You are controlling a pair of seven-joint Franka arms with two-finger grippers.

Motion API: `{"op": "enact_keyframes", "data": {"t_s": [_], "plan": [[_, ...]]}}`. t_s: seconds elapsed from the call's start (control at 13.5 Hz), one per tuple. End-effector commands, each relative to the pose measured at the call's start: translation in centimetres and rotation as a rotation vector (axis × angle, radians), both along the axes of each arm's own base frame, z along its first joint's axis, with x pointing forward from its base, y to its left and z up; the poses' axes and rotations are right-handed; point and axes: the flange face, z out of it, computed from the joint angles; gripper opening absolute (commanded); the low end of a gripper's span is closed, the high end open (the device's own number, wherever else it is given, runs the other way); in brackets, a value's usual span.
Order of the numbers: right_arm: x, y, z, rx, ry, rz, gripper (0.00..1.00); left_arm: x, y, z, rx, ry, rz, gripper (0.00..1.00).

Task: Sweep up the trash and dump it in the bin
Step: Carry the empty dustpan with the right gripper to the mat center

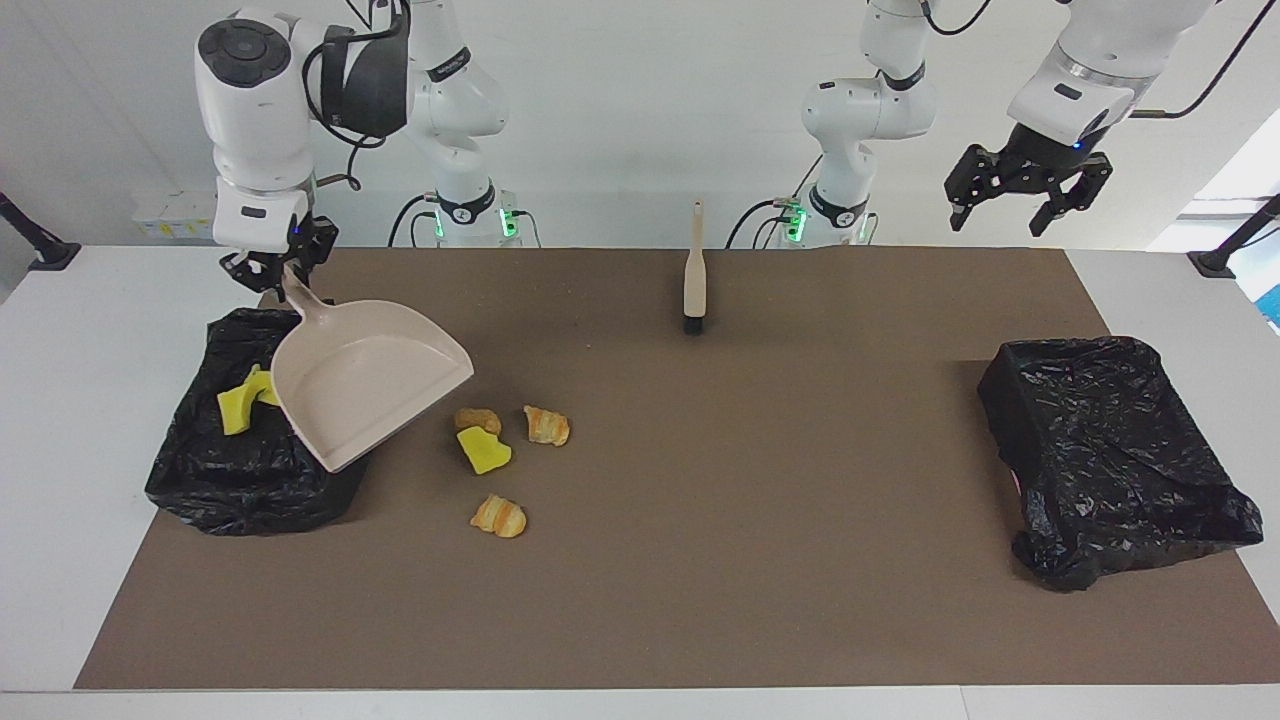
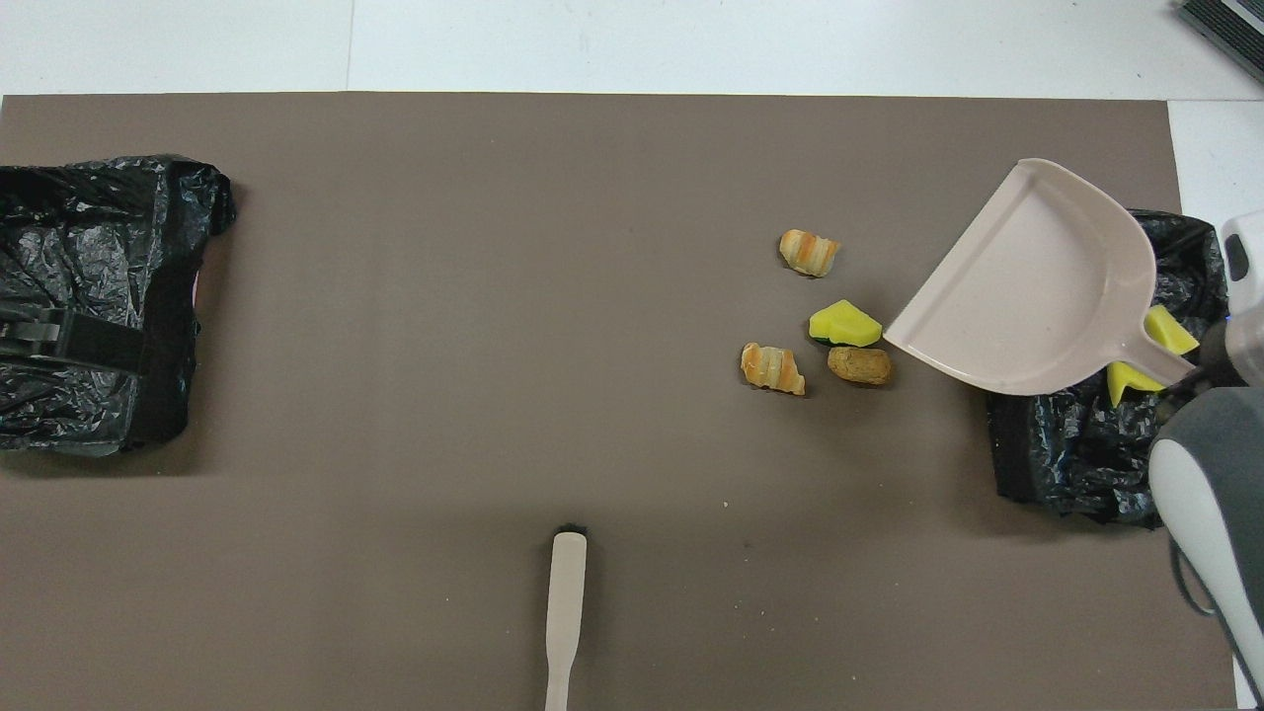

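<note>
Right gripper clenched on dustpan handle, hiding part of bin; 2 trash bits peeking at 9 o'clock. Left gripper released.

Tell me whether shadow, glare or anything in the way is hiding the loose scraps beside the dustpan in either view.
Facing view: the four scraps on the mat are evenly lit and unhidden; the dustpan hides part of the bin. Overhead view: same scraps sharp, faint shadows only; the right arm blocks that bin's corner.
</note>
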Motion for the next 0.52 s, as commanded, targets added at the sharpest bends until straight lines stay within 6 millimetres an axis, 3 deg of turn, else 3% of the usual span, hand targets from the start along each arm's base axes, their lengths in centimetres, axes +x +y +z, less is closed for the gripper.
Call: {"op": "enact_keyframes", "data": {"t_s": [0.0, 0.15, 0.44], "plan": [[-0.2, 4.5, -1.3, 0.096, -0.035, -0.203, 0.0, -0.7, 0.3, 0.2, 0.009, 0.004, 0.005, 1.0], [0.6, 9.1, -3.3, 0.171, -0.041, -0.365, 0.0, -0.6, 0.3, 0.2, 0.009, 0.001, 0.003, 1.0], [1.7, 22.7, -8.9, 0.237, -0.104, -0.581, 0.0, -0.6, 0.3, 0.2, 0.009, 0.003, 0.003, 1.0]]}}
